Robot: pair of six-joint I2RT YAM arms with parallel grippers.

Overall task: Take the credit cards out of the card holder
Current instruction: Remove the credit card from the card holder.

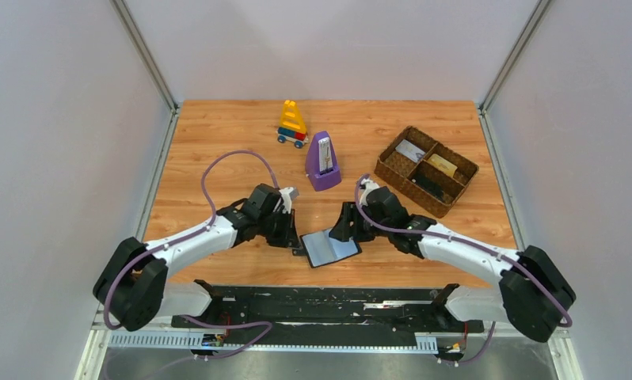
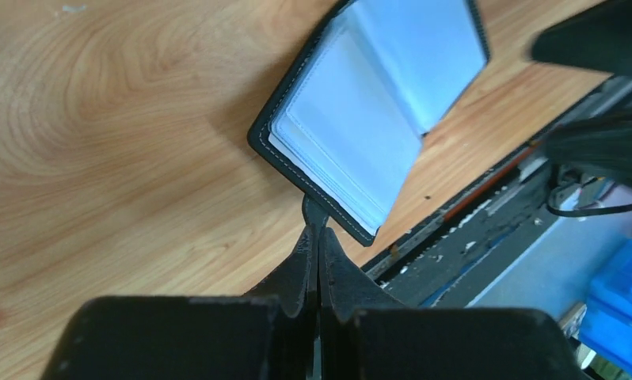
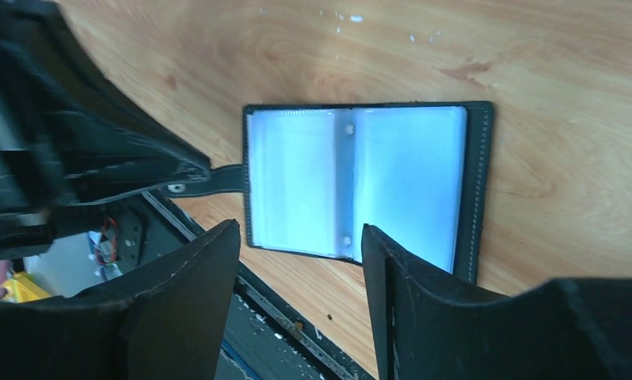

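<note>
Lying open on the counter (image 1: 218,142), close to its near edge and about midway between the two arms, the card holder (image 1: 331,247) shows two pale blue sleeve panels inside a black rim. In the left wrist view its left leaf (image 2: 336,150) tilts up off the wood, while the other leaf lies flatter.

The left tool (image 1: 295,241) sits just to the left of the card holder. Its fingers (image 2: 297,265) are pressed together on a small black strap (image 2: 315,212) that sticks out from the holder's left edge, so they pinch the strap and not the panels. The right wrist view shows the same strap (image 3: 218,178) running from the rim into the dark tip of that tool.

The right tool (image 1: 346,229) is at the holder's far right side with its fingers (image 3: 210,269) spread wide. From its own camera they straddle one edge of the open panels, one finger on each side of the middle fold. Whether they touch the holder I cannot tell.

Farther back stand a purple metronome (image 1: 322,162) and a toy of coloured blocks (image 1: 292,124). To the far right is a brown woven tray (image 1: 392,162) with small flat pieces (image 1: 443,165) in its compartments — one pale, one yellowish, one dark — too small to make out.
</note>
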